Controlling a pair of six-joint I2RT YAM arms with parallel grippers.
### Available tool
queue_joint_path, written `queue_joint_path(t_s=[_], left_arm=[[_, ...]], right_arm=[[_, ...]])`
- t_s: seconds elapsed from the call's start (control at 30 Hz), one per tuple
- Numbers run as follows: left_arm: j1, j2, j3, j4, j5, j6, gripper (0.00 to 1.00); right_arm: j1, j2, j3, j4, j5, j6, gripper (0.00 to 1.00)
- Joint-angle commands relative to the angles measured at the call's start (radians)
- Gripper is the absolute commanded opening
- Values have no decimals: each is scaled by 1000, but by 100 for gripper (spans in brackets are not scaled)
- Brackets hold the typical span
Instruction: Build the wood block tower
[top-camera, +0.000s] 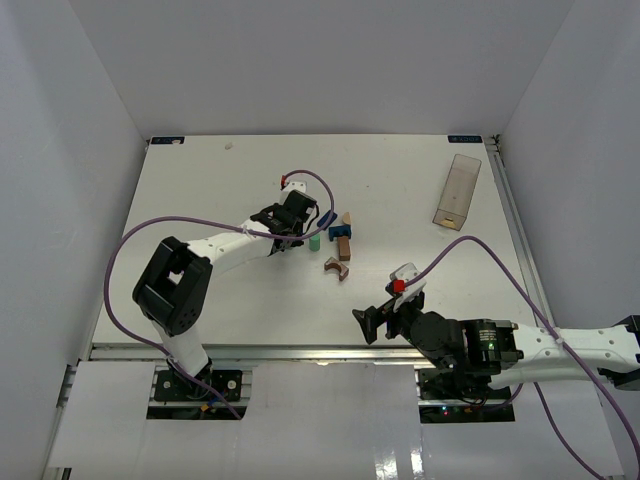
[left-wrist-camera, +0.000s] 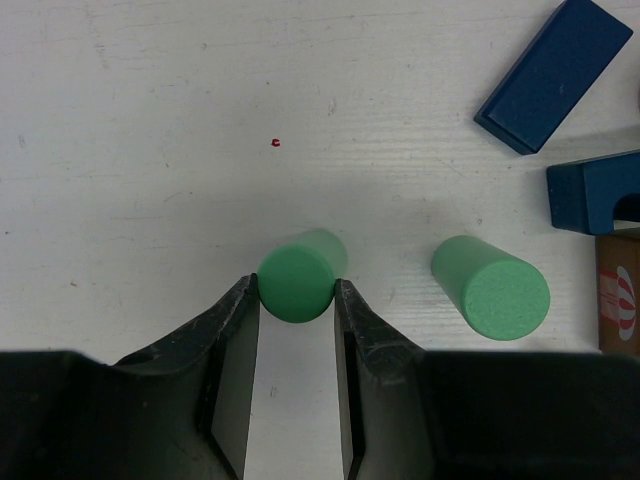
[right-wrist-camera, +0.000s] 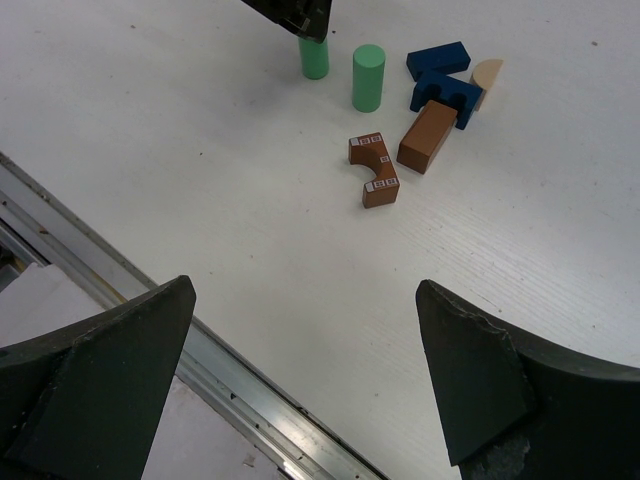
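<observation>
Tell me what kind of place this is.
Probably a lab robot cell, not a home or factory: a white table boxed in by plain white walls, left arm and right arm bolted at its rail, only toy blocks and a clear box on it.

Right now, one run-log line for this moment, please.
left gripper: shut on upright green wooden cylinder | right gripper: open, empty | second green wooden cylinder: standing apart
</observation>
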Motion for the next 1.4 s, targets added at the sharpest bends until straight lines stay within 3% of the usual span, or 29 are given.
queue_joint_path(t_s=[0.0, 0.5, 0.87, 1.13, 1.37], left_arm=[[-6, -25, 2, -27, 32, -15, 0], [-28, -12, 11, -27, 46, -23, 0], [-49, -2, 11, -41, 9, -29, 12], [-49, -5, 17, -48, -36, -31, 44], [-49, -18, 25, -52, -45, -31, 58]], right_arm=[[2, -4, 12, 16, 33, 14, 98], [2, -3, 13, 15, 33, 13, 98], [2, 5, 13, 15, 25, 12, 98], [2, 4, 12, 10, 21, 15, 98], [2, 6, 12, 10, 19, 15, 98]])
